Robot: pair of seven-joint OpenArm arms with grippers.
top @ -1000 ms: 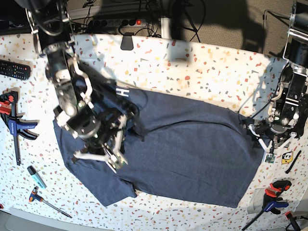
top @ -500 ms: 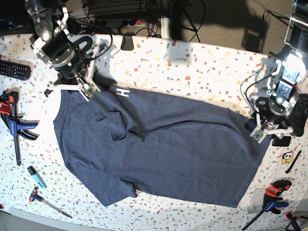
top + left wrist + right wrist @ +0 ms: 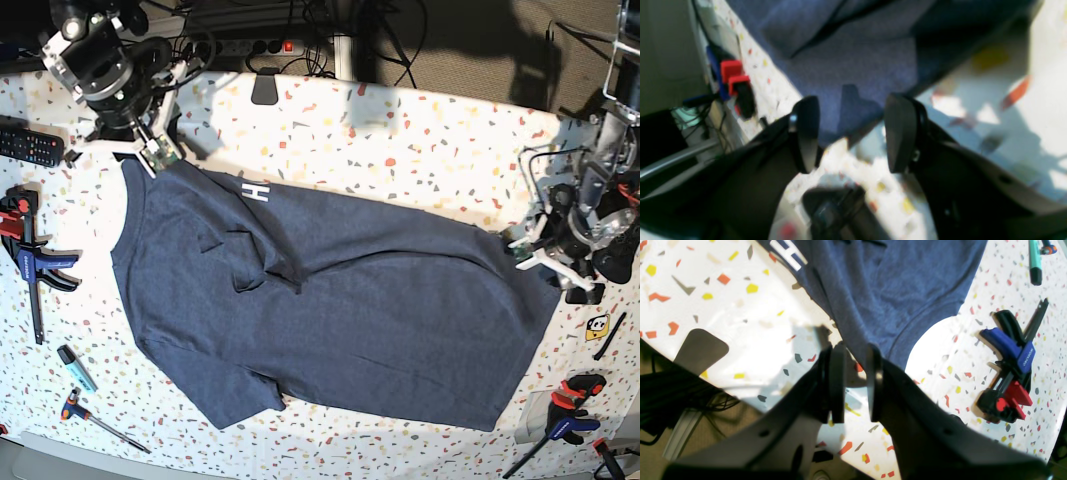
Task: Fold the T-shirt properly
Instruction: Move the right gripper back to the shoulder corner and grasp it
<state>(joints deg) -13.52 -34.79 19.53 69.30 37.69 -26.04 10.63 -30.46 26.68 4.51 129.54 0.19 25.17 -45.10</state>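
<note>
2 arms flanking T-shirt (image 3: 340,310)

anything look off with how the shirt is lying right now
Yes. The T-shirt is not flat: near its upper left a flap is turned over, baring a white letter H, and a wrinkled ridge runs below it. Its outline lies skewed across the table, and neither gripper holds it.
</note>
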